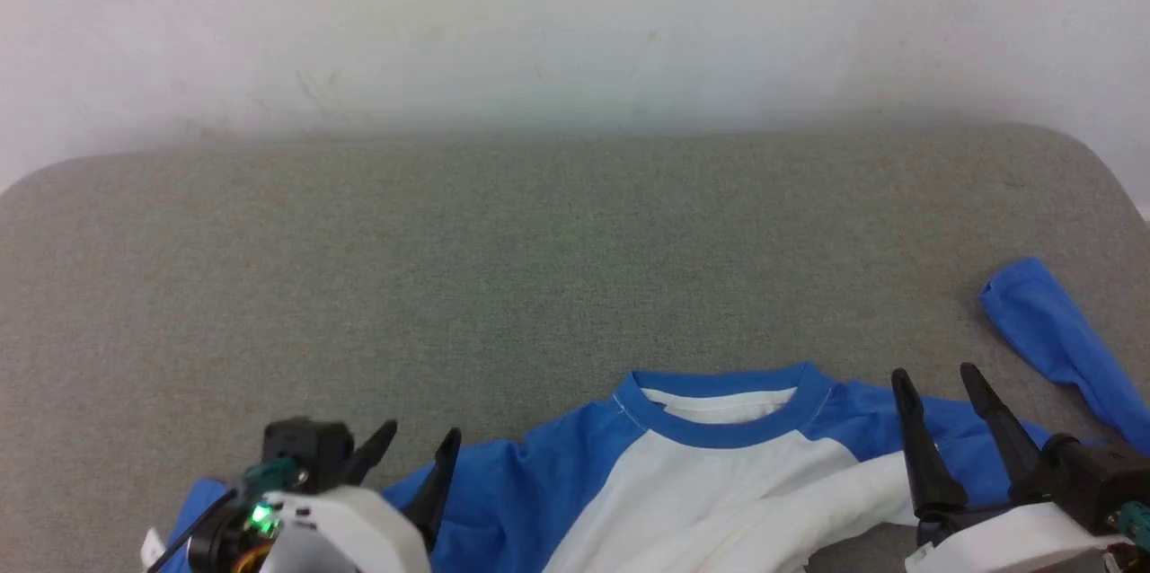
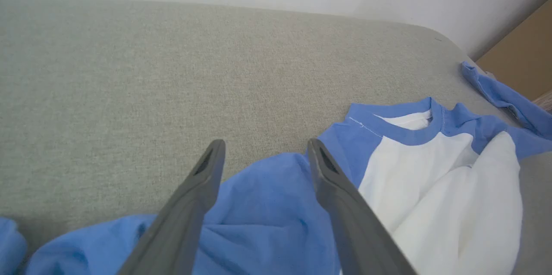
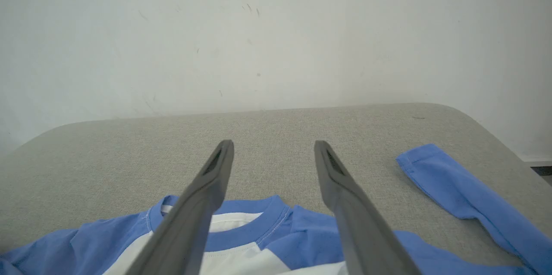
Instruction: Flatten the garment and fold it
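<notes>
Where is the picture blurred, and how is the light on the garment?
Head view: soft, even light, slightly hazy; the garment casts no hard shadow. Left wrist view: the left fingers blur toward the bottom edge. Right wrist view: the right fingers blur likewise; the wall shows no glare.

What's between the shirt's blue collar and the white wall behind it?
Just a bare grey fabric surface lies between the blue neckband of the T-shirt and the wall; the head view shows it plainly.

No readable text, labels, brands, numbers or signs anywhere; none on the garment (image 1: pixel 719 474), none on the grey surface under it, none on the wall behind.
</notes>
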Robot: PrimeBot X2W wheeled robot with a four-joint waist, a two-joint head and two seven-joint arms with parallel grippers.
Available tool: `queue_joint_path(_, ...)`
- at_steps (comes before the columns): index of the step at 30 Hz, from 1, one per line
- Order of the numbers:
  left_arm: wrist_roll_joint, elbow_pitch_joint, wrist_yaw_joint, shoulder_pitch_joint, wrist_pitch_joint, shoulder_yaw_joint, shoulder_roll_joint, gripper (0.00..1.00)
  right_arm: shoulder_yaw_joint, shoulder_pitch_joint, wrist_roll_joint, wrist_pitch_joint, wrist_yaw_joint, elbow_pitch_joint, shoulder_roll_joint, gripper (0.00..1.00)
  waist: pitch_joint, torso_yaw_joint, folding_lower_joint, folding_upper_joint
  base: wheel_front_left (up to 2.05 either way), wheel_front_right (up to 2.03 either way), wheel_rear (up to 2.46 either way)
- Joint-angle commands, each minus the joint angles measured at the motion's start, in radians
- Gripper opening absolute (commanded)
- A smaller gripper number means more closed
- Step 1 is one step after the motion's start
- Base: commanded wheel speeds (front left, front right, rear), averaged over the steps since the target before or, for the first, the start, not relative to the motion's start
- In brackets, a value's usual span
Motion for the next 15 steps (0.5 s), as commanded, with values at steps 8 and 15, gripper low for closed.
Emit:
queue_joint_path(8, 0.090, 0.225, -0.129, -0.258, -0.002, -0.137, -0.041, 1.00, 0.005, -0.029, -0.021, 0.014, -0.001, -0.042, 0.001, 1.00, 0.059, -0.043, 0.0001, 0.0000, 0.00, 0.00, 0.00)
queue_joint_path(15, 0.084, 0.425, -0.227, -0.411, 0.098, -0.236, -0.066, 1.00, 0.016, -0.054, -0.022, 0.018, -0.001, -0.043, 0.001, 1.00, 0.097, -0.067, 0.0001, 0.0000, 0.00, 0.00, 0.00)
